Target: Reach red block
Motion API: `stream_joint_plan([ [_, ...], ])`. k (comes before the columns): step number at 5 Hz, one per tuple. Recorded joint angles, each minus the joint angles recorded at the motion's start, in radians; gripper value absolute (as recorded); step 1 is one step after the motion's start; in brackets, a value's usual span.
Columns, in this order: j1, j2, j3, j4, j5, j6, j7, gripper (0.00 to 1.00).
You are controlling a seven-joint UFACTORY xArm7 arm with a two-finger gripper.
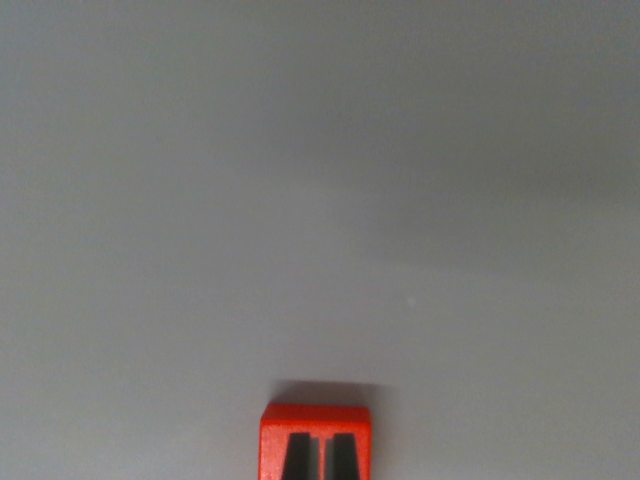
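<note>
A small, bright red, squarish block (315, 440) is being shown at the bottom edge of the wrist view, slightly left of centre, resting on a plain, matte grey surface (320, 200). Its lower part is being cut off by the frame. Two dark, tapering shapes (318, 457) are being seen against the block's near face; whether these are fingertips of the gripper or markings on the block cannot be told. No gripper is otherwise being shown clearly, so how wide it is being held cannot be told, but nothing is being gripped. A soft shadow (325, 392) is being cast just beyond the block's far edge.
</note>
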Motion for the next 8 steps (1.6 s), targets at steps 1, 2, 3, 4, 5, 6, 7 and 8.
stream_joint_plan([
  [1,0.0026,0.009,0.002,-0.036,0.0014,-0.044,0.0,0.0],
  [2,0.0026,0.009,0.002,-0.036,0.0014,-0.044,0.0,0.0],
  [3,0.0051,0.018,0.004,-0.069,0.0027,-0.086,0.001,0.0],
  [4,0.0051,0.018,0.004,-0.069,0.0027,-0.086,0.001,0.0],
  [5,0.0074,0.025,0.006,-0.1,0.0038,-0.124,0.001,0.0],
  [6,0.0074,0.025,0.006,-0.1,0.0038,-0.124,0.001,0.0],
  [7,0.0096,0.033,0.008,-0.13,0.005,-0.162,0.001,0.0],
  [8,0.0096,0.033,0.008,-0.13,0.005,-0.162,0.001,0.0],
])
